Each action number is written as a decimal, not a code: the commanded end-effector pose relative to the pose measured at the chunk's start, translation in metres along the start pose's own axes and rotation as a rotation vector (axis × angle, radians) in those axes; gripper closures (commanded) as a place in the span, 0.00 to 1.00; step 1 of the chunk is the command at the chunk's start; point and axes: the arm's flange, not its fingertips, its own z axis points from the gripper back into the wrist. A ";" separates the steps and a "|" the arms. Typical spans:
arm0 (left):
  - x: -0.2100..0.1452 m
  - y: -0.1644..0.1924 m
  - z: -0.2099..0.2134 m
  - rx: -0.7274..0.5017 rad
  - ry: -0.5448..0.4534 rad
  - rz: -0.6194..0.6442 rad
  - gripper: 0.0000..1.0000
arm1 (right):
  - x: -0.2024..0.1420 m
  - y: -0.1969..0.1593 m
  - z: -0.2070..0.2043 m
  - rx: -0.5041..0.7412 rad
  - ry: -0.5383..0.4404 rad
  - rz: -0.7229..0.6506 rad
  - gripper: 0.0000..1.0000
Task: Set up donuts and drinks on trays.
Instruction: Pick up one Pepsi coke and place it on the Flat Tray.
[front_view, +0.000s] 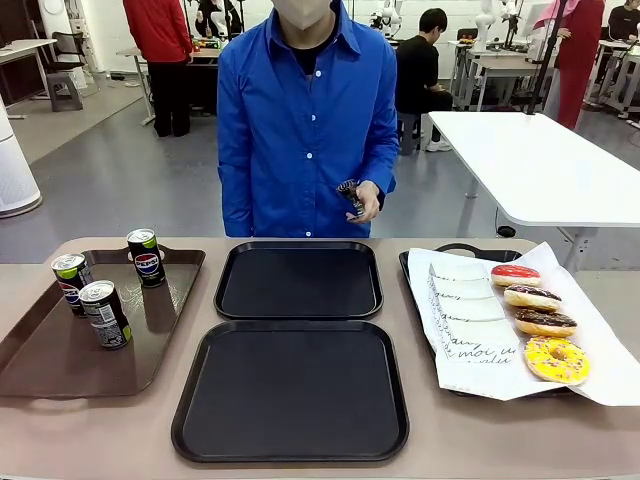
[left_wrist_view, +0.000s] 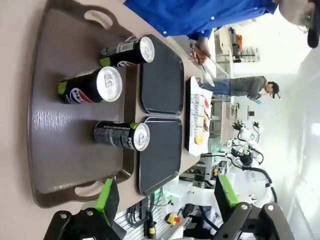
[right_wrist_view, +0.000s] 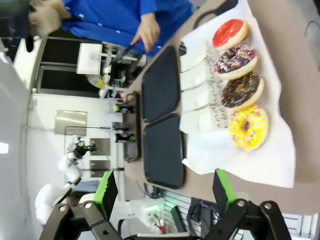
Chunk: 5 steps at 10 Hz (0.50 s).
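Well, front view first. Two matte black, nearly square plastic trays with raised rims lie in the middle of the tan desk (front_view: 470, 440): the far tray (front_view: 298, 281) toward the person, the near tray (front_view: 291, 392) toward the robot. Both are bare, so serving hasn't begun, I'd say.

On the robot's left, a glossy brown handled tray (front_view: 50, 362) carries three slim black soda cans with silver tops (front_view: 105, 313). They stand upright and apart, which leaves room for fingers around each.

On the right, a paper-lined tray (front_view: 404, 268) holds four ring donuts in a row:
- a red-iced donut (front_view: 515, 274)
- a sprinkled chocolate donut (front_view: 532, 297)
- another sprinkled chocolate donut (front_view: 545, 323)
- a yellow sprinkled donut (front_view: 556, 359), nearest the robot

White paper sleeves with cursive script (front_view: 462, 300) lie just beside them. The person's hand (front_view: 368, 200) holds dark tongs (front_view: 349, 192) at waist height, off the desk, probably ready for the donuts.

Over to the left wrist view. The left claw (left_wrist_view: 166, 194) hovers short of the brown tray's robot-side end, fingers spread wide with nothing between them. It looks along the cans, so drinks look like its job.

Now the right wrist view. The right claw (right_wrist_view: 165, 192) is spread wide too, and empty. It looks over the donuts, with the yellow one closest. With supplies at either side and the trays between them, each arm gets a short carry.
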 end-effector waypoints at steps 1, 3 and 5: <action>0.007 0.009 0.014 -0.043 -0.011 0.036 0.00 | -0.016 -0.006 0.009 0.096 0.004 0.025 0.00; 0.002 0.014 0.019 -0.024 -0.025 0.037 0.00 | -0.018 -0.008 0.015 0.077 0.018 0.022 0.00; -0.001 0.015 0.014 -0.022 -0.005 0.049 0.00 | -0.016 -0.004 0.015 0.076 -0.006 0.007 0.00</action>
